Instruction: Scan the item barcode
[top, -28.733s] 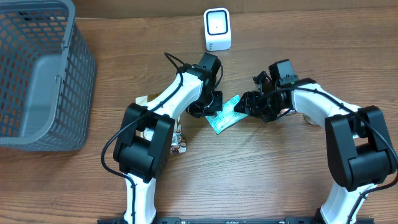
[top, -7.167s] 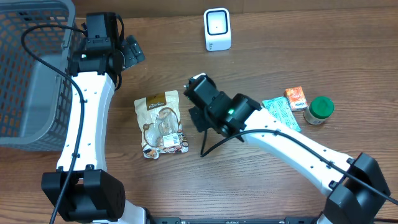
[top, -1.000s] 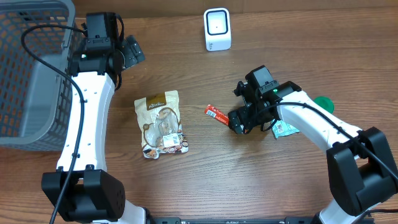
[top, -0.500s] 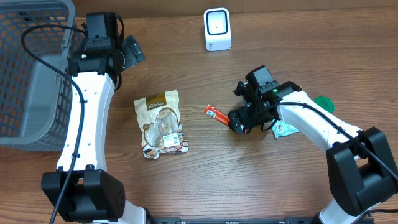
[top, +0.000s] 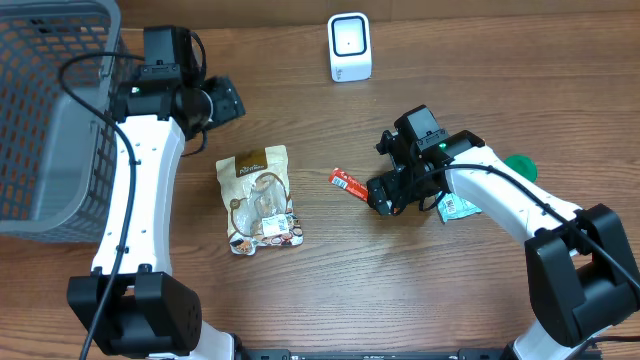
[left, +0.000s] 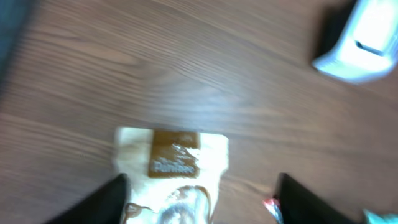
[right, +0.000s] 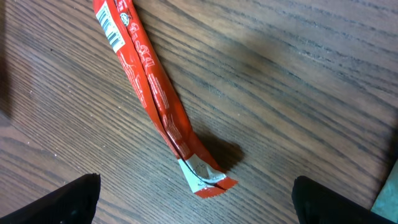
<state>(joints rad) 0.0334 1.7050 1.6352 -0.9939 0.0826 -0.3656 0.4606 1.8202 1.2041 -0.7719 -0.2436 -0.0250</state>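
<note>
A wooden table (top: 420, 290) fills the overhead view. A large grey mesh basket (top: 60, 130) sits at its far left edge. Two white and black robot arms reach in from the near side. The left arm (top: 135, 190) stretches up beside the basket, and its gripper (top: 228, 100) hangs above bare wood near the basket's top right corner. In its blurred wrist view its two fingers (left: 115, 199) stand apart with nothing held between them. The right arm (top: 510, 200) bends in from the right, with its gripper (top: 383, 198) low over the middle of the table. Its fingers (right: 68, 199) are spread wide and hold nothing. A tan and brown snack bag (top: 260, 198) lies flat left of centre, between the two arms. A white scanner (top: 349, 47) stands upright at the far edge, well apart from everything else. A teal packet (top: 458, 207) lies partly hidden under the right arm, and a green lid (top: 520, 165) shows just behind that arm. A thin red stick packet (top: 348, 183) lies flat on the wood just left of the right gripper, between it and the bag, ungripped. Seen from the right wrist, its small white barcode (right: 112, 31) faces up at the end farther from the fingers.
</note>
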